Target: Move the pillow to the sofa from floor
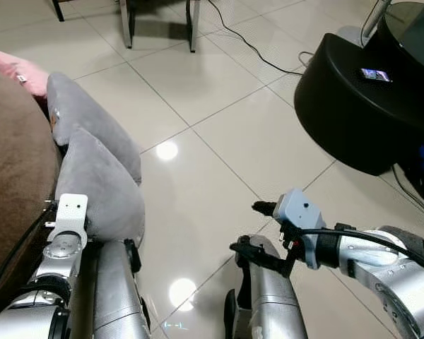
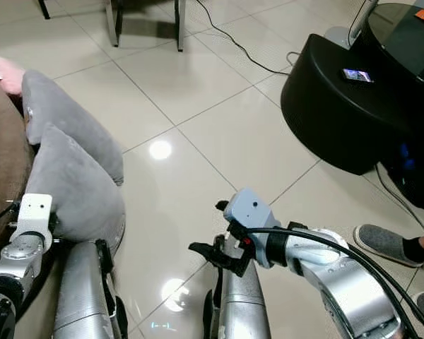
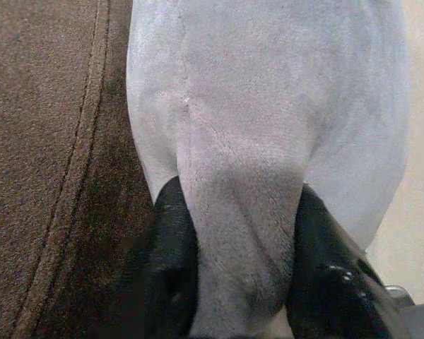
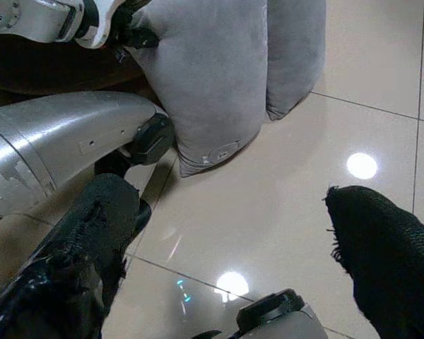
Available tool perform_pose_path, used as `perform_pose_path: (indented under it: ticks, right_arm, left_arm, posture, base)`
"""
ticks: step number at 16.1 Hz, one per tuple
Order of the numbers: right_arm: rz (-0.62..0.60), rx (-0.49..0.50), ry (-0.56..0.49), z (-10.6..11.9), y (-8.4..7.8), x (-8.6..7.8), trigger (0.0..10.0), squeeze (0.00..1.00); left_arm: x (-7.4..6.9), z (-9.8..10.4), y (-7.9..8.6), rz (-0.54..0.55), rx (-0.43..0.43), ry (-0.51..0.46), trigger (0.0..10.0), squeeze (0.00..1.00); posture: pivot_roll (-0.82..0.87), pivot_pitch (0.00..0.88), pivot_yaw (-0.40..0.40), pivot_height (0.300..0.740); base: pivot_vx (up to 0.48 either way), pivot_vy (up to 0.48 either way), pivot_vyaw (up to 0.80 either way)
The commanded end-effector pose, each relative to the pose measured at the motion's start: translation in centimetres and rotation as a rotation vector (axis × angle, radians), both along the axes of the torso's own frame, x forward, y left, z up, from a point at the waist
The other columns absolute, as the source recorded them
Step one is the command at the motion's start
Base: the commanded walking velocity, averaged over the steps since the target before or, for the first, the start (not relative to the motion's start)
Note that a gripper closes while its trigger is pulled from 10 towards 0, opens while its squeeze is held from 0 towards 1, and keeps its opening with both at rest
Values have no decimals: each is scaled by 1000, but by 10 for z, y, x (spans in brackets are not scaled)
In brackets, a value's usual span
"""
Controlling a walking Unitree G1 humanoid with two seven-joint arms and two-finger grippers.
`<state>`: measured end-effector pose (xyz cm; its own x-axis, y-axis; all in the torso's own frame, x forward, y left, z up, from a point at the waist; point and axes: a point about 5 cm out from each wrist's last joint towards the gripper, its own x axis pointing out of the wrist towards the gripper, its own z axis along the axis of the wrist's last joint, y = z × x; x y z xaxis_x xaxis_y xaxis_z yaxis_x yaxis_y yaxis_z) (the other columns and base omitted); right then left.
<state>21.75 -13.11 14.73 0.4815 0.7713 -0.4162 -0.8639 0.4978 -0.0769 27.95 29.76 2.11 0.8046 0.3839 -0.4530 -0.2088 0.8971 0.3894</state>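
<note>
Grey plush pillow leans against the brown sofa, lower corner on the glossy tiled floor. My left gripper has its black fingers closed on a fold of it; the fingertips are buried in fabric. Right gripper hovers over the tiles, fingers spread, holding nothing. Pink cushion is cut off by the sofa. Black round stool and floor cable nearby.
</note>
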Motion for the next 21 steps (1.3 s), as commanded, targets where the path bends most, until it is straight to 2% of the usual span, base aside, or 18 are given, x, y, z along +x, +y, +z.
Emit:
perform_pose_path:
  ticks: [1,4,6,13,14,15,16,17,18,19,20,21]
  right_arm:
    - [-1,-10,-5,-2,-1,0,10000,0]
    - [5,-25,-25,-7,4,5,10000,0]
    - [-20,-28,-49,-8,2,24,10000,0]
    - [-37,-29,-103,-11,4,43,10000,0]
    - [-72,-13,-123,-11,2,47,10000,0]
    - [-155,29,-153,-8,-1,51,10000,0]
    - [-191,38,-157,-9,-3,53,10000,0]
    - [-227,76,-164,-8,-2,53,10000,0]
    - [-293,104,-192,-7,-3,54,10000,0]
    - [-406,134,-225,-7,-8,57,10000,0]
    - [-465,153,-241,-6,-11,58,10000,0]
    - [-592,175,-255,-10,-18,58,10000,0]
  left_arm:
    - [-6,-9,-4,-3,-22,30,0,0]
    - [-4,-9,-8,-1,-31,31,0,0]
    - [3,-8,-14,-3,-37,48,0,0]
    - [5,-12,-28,-22,-79,40,0,0]
    - [13,-6,-36,-35,-125,-12,0,0]
    - [29,8,-50,-89,-184,-120,0,0]
    - [34,14,-55,-111,-206,-162,0,0]
    - [42,26,-60,-120,-231,-248,0,0]
    - [50,48,-63,-140,-221,-383,0,0]
    - [53,71,-64,-153,-206,-496,0,0]
    - [53,80,-66,-156,-205,-538,0,0]
    - [43,111,-73,-193,-193,-647,0,0]
  posture:
    - [-100,143,-127,523]
    - [-106,92,-114,523]
    - [-113,87,-108,523]
    - [-99,4,-76,523]
    - [-77,0,-73,523]
    - [-47,0,-77,523]
    - [-41,0,-77,523]
    - [-15,0,-79,523]
    - [3,0,-73,523]
    - [16,0,-75,523]
    - [24,0,-74,528]
    - [53,0,-67,538]
  base:
    - [0,0,0]
    - [0,0,0]
    - [0,0,0]
    - [0,0,0]
    - [0,0,0]
    - [0,0,0]
    - [0,0,0]
    - [0,0,0]
    - [0,0,0]
    - [0,0,0]
    - [0,0,0]
    - [0,0,0]
